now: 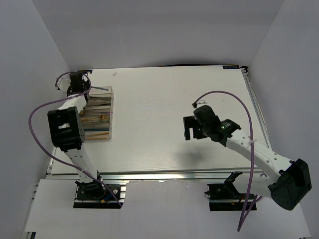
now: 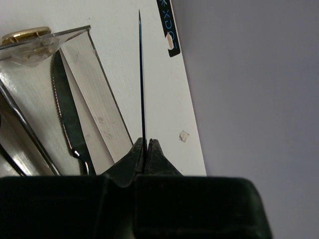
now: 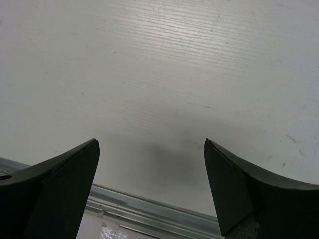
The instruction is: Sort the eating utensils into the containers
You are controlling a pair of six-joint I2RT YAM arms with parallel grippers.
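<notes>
White bench (image 1: 164, 114), clear compartmented organiser (image 1: 110, 115) resting on it, right hand (image 3: 151, 143) spread wide and empty well right of the organiser, left hand (image 2: 146, 145) at organiser's far end clenched on thin bluish utensil (image 2: 142, 74) seen edge-on, serrated dark knife (image 2: 64, 112) lying inside one compartment

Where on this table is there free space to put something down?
The widest free patch is the table between the organiser and the right gripper; the far right corner is bare too. Crowded: the far left, where the left gripper, shut on a thin blue utensil, hangs by the organiser.
</notes>
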